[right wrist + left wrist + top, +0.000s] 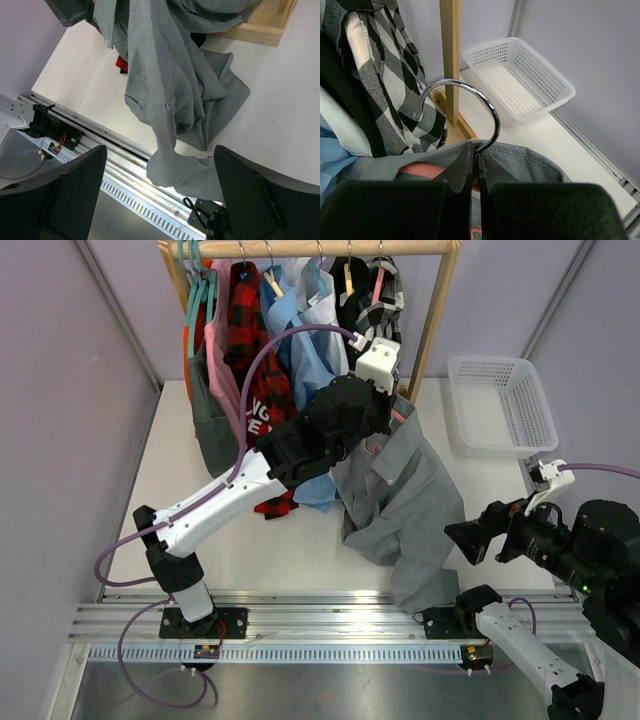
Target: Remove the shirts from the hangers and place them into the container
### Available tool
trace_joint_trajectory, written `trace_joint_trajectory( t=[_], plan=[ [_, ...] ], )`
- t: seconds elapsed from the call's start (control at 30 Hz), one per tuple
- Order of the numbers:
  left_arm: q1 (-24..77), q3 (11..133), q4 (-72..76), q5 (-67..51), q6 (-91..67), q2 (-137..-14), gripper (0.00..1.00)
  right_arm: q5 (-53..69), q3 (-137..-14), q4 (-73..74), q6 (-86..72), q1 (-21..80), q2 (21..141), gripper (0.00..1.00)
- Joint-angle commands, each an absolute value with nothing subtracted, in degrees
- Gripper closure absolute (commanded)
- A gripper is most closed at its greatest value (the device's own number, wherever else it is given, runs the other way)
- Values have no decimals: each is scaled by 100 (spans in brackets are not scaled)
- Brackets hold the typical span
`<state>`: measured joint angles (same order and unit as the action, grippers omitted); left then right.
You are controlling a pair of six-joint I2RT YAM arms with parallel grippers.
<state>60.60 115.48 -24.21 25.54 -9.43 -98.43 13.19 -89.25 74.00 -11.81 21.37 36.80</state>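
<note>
**Top external: grey shirt off the rail, left hand pinching its hanger hook**

Top external – left arm [250, 480] reaches up the middle to the grey shirt [400, 490], which droops from just below the wooden rail [310, 248] onto the tabletop [200, 460]. One sleeve trails over the near edge. Other shirts, incl. a red/black check shirt [250, 350] and a light blue shirt [300, 355], hang on the rail. White basket [490, 410] sits far right w/ no shirt in it, well apart from the grey shirt. Right hand [457, 538] is low at right, near the sleeve.

Left wrist – left hand [476, 155] is pressed tight on the base of the metal hook [490, 103]. Pink hanger [417, 171] shows inside the grey collar. Black/white check shirt [395, 75] is at left, rail post [450, 50] behind, basket beyond.

Right wrist – right hand's fingers [75, 190] are spread wide w/ nothing gripped. Grey sleeve lies below, btwn them in view.
</note>
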Motion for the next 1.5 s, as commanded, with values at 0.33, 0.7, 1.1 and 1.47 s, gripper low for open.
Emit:
trace_joint_trajectory(
  t=[0.33,0.7,1.1,1.47],
  plan=[
    [5941,12102,-2004,2206,-967,-9642,100,1714,-7269,6337,-1353,2153,3647,20],
    [5459,12418,-1934,2425,-888,-9931,100,1609,-8102,7205,-1415,2153,3533,100],
    [4816,12305,-1767,3208,-404,-9739,100,-62,-8851,8086,-1626,2153,3603,76],
    [4781,11909,-1600,3120,-536,-9475,100,246,-8648,7717,-1635,2162,3621,100]
  ],
)
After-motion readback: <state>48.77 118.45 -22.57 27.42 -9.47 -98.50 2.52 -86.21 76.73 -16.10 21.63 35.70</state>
